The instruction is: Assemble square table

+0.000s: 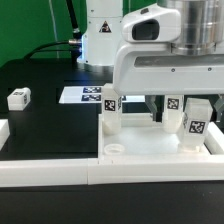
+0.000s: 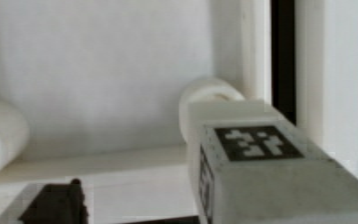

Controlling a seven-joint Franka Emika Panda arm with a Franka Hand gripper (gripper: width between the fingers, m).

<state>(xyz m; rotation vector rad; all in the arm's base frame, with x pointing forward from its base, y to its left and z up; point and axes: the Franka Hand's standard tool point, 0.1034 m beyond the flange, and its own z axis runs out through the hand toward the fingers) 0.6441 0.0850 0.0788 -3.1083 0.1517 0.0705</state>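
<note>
The square table top (image 1: 150, 147) is a white tray lying against the front rail, with a round corner socket (image 1: 115, 150) showing. Three white tagged legs stand on it: one at the exterior view's left (image 1: 110, 112), one at the back (image 1: 172, 108), and one at the right (image 1: 196, 126). A fourth leg (image 1: 20, 97) lies loose on the black table. My gripper (image 1: 186, 112) hangs over the right-hand legs. In the wrist view my gripper (image 2: 179, 206) is open. One dark fingertip (image 2: 51, 202) stands apart from a tagged leg (image 2: 261, 160), which hides the other finger. A socket (image 2: 211, 95) lies beyond.
The marker board (image 1: 85, 95) lies flat at the back. Long white border rails (image 1: 60, 165) run along the front, with a short rail end (image 1: 4, 128) at the exterior view's left. The robot's base (image 1: 100, 30) stands behind.
</note>
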